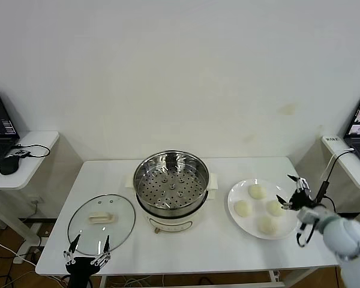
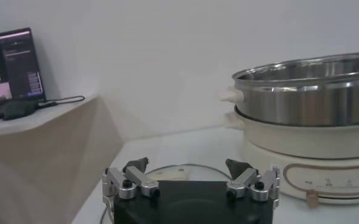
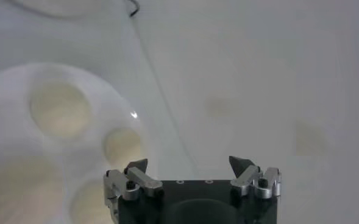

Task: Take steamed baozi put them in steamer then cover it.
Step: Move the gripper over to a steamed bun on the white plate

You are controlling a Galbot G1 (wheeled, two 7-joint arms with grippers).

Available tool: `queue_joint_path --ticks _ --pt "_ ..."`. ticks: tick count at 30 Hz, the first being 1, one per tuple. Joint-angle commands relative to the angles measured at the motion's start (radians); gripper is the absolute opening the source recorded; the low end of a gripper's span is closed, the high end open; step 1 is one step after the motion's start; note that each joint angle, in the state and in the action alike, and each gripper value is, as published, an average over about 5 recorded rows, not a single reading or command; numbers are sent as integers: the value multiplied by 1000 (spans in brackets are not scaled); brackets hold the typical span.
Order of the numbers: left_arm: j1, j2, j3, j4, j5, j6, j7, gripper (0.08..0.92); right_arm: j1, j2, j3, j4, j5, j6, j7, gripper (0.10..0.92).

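The steamer stands uncovered, its lid beside it, so the buns can go in. The right gripper, open, hovers beside their plate; the left gripper, open, waits near the lid.

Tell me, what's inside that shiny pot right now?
Only a perforated tray sits inside the steamer; no buns yet. All four buns lie on the plate. Whatever is beneath the tray is hidden.
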Motion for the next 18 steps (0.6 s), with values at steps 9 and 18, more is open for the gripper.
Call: queue_joint_path --ticks 9,18 --pt "-2 9 -25 -13 57 -1 -6 823 618 17 -606 -375 96 40 -340 823" --pt "-6 11 -39 -2 52 0 -7 823 755 195 -752 -583 28 133 -397 823"
